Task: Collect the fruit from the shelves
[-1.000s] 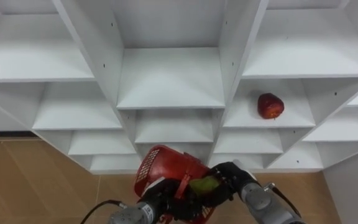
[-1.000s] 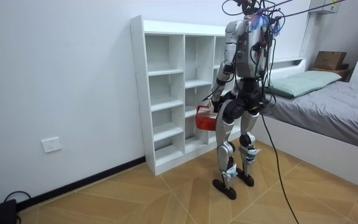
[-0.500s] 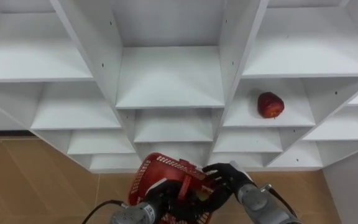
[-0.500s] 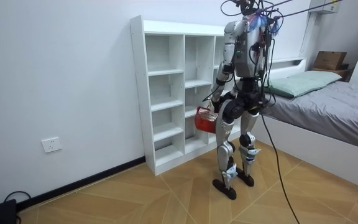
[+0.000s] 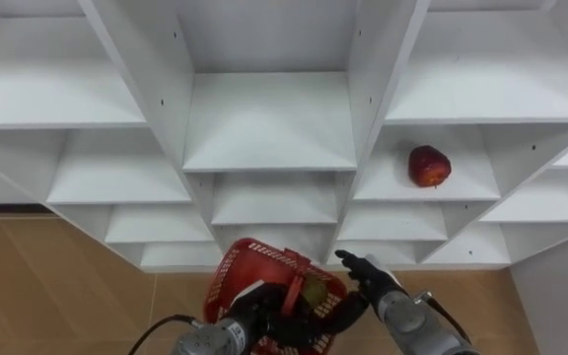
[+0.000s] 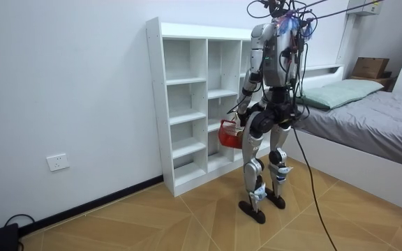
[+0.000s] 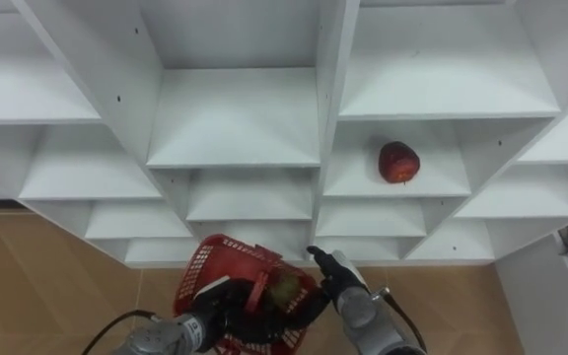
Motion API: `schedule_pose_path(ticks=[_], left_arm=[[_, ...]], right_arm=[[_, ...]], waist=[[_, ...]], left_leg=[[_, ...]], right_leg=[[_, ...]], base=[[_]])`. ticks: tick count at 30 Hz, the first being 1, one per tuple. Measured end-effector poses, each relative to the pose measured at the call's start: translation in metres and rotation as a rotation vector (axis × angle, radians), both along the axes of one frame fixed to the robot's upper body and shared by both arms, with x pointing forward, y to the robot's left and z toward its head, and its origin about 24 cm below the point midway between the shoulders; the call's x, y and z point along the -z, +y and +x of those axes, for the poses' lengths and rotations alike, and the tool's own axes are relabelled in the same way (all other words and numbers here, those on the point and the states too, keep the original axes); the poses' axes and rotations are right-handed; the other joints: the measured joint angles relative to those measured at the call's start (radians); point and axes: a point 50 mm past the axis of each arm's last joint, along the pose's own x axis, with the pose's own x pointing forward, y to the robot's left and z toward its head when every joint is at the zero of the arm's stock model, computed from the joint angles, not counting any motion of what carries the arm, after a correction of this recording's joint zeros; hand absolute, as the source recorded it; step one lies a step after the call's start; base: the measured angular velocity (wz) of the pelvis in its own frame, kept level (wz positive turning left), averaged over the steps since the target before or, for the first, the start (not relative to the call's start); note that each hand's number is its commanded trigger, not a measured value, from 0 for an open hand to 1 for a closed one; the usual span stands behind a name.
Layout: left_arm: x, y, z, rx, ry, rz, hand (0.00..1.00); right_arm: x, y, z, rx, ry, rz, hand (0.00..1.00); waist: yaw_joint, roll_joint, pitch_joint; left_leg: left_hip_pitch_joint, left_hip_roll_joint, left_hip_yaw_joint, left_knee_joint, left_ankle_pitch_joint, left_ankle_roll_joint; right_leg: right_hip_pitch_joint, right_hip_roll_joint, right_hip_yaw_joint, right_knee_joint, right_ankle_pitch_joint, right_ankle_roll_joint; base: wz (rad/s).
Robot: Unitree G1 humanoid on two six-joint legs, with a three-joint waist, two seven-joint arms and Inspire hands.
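green fruit [image 5: 314, 289] in basket [image 5: 254, 258] | right hand [image 5: 368, 274] beside it, uncurled | left hand [image 5: 254, 308] grips basket

- White shelf unit [image 6: 194, 104]: open compartments, back against the wall.
- Wall [image 6: 61, 84]: plain white, one socket [image 6: 58, 162] low down, dark skirting below.
- Floor [image 6: 152, 223]: wood, herringbone pattern.
- Bed [image 6: 382, 132]: grey cover, green pillow [image 6: 340, 92], room view's right.

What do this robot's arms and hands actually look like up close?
The left hand and right hand are black, shaped much like a person's. The forearms behind them are smooth silver-grey tubes. A thin dark cable loops beside the left one.
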Motion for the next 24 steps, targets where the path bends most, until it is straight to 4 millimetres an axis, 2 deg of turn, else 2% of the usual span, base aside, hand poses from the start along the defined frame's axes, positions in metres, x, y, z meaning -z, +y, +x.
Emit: schedule_pose_path(ticks=[17, 24], left_arm=[[0.0, 0.0004, 0.0001, -0.001, 0.0, 0.001, 1.0], [0.0008, 0.0073, 0.0006, -0.012, -0.003, 0.025, 1.0]], right_arm=[[0.0019, -0.0016, -0.0021, 0.005, 0.012, -0.005, 0.0], [0.0049, -0.0041, -0.0057, 0.01, 0.031, -0.014, 0.0]], waist=[[-0.001, 0.0, -0.0004], [0.0, -0.009, -0.0011]], left_leg=[[0.008, -0.001, 0.0, -0.005, 0.0, 0.0], [0.032, -0.002, 0.014, -0.021, 0.002, -0.002]], right_leg=[[0.013, 0.001, -0.005, -0.004, 0.001, 0.001], [0.022, 0.005, 0.011, -0.003, 0.001, 0.001]], base=[[0.0], [-0.06]])
